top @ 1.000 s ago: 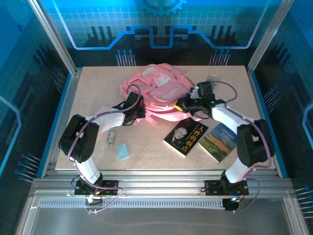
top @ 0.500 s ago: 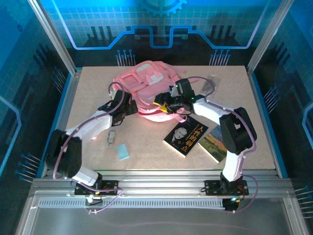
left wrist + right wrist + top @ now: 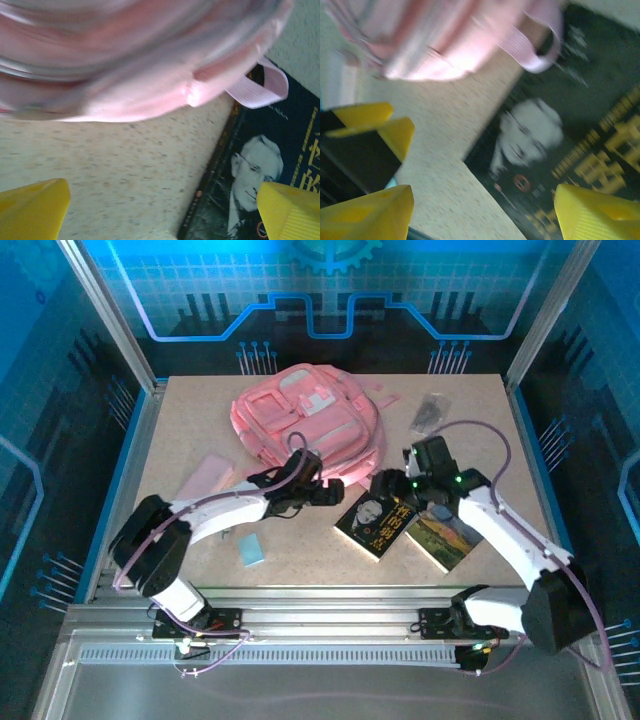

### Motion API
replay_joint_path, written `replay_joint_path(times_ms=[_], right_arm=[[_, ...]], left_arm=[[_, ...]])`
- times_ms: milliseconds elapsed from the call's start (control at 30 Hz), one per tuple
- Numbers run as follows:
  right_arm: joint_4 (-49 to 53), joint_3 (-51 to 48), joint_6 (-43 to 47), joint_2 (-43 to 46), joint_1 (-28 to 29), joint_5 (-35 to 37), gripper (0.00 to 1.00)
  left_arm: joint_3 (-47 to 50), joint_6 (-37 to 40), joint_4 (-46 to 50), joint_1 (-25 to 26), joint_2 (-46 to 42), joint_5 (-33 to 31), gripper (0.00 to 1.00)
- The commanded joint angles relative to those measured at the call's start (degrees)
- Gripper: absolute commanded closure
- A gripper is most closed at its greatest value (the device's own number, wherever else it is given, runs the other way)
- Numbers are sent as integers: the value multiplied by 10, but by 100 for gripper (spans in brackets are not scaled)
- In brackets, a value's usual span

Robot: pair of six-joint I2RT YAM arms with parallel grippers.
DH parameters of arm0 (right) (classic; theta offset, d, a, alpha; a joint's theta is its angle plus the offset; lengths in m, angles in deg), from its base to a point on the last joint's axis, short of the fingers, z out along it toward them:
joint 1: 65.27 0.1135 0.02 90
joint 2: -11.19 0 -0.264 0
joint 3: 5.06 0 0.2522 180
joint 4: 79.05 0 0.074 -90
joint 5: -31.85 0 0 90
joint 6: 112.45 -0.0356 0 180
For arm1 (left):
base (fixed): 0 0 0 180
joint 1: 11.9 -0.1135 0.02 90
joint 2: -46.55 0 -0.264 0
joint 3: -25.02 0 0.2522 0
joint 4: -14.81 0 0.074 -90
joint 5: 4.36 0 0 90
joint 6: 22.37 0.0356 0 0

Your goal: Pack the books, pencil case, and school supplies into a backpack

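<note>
The left gripper [image 3: 162,200] is released: its yellow fingers [image 3: 31,209] stand wide apart and empty, above the table [image 3: 125,160] and the edge of the black book [image 3: 250,170]. The right gripper [image 3: 485,205] is also released and empty, over the same book. Both hang just beside the near edge of the pink backpack [image 3: 300,420]. Its strap loop [image 3: 260,89] lies on the black book. The landscape book [image 3: 447,530] lies just beside the black book. The pencil case [image 3: 205,478] is at the left, and the pale blue rectangle [image 3: 250,548] is near the front.
</note>
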Motion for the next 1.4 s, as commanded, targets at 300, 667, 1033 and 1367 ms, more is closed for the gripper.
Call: replay_joint_path(times_ms=[300,667,1033,1367], right_arm=[[-91,-189,-116,42,-5,0,27],[-153,-175,-119,1,-6,-17,35],[-218,-187,-126,-11,-29,-69,58],[-228,-192,-131,0,-28,-39,81]], left_arm=[[-92,-24,-12,28,121,91,13],[-102,-44,-20,35,183,134,19],[-103,-51,-25,39,191,153,21],[-98,-79,-52,41,181,183,22]])
